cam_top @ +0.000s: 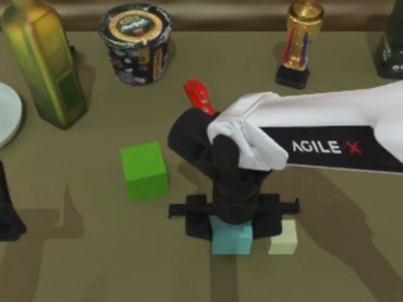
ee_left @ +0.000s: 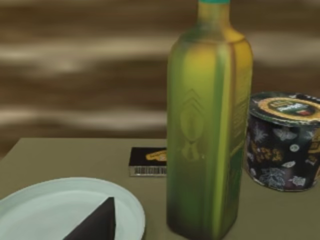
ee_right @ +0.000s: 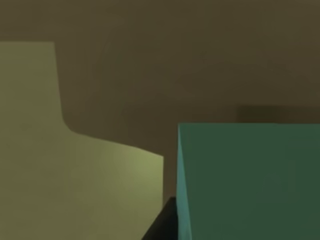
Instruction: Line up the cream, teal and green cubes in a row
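Note:
The teal cube (cam_top: 231,239) rests near the table's front edge, and the small cream cube (cam_top: 283,238) stands just to its right with a narrow gap between them. My right gripper (cam_top: 232,228) reaches down over the teal cube, one finger on each side, shut on it. In the right wrist view the teal cube (ee_right: 250,185) fills the lower corner, and a dark finger (ee_right: 162,225) lies against its side. The large green cube (cam_top: 145,170) stands apart, to the left and farther back. My left gripper (cam_top: 7,217) is parked at the left edge, open and holding nothing.
A red stapler-like toy (cam_top: 200,95) lies behind my right wrist. Along the back stand an olive-green bottle (cam_top: 44,60), a printed tub (cam_top: 135,41), a trophy (cam_top: 299,41) and a dark bottle (cam_top: 391,44). A white plate (cam_top: 7,113) lies at the left, a matchbox (ee_left: 147,161) behind it.

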Tool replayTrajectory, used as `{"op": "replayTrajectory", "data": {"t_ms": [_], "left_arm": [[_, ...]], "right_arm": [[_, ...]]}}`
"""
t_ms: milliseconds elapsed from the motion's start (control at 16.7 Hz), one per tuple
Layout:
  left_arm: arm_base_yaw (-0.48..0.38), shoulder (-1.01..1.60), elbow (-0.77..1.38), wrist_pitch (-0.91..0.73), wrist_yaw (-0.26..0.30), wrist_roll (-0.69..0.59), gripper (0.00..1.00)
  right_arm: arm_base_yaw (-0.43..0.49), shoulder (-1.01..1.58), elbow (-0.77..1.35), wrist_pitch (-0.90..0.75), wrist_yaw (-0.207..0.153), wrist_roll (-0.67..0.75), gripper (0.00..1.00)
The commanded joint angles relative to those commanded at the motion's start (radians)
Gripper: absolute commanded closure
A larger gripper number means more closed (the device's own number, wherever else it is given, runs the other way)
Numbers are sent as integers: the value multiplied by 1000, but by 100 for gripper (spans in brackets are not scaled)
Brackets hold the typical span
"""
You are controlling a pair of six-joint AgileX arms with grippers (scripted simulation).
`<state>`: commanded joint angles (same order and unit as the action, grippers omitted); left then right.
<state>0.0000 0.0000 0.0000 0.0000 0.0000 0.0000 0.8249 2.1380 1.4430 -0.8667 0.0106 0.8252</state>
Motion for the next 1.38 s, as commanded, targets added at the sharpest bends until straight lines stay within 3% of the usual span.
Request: {"op": "replayTrajectory", "data": {"t_ms": [600,1200,1380], "left_arm": [[0,0,0,0,0,0,0],[0,0,0,0,0,0,0],[0,0,0,0,0,0,0]], "right_arm": [[0,0,0,0,0,0,2],[0,-2,3,-4,0,0,0],[6,-25,48,-71,0,-1,0]]}}
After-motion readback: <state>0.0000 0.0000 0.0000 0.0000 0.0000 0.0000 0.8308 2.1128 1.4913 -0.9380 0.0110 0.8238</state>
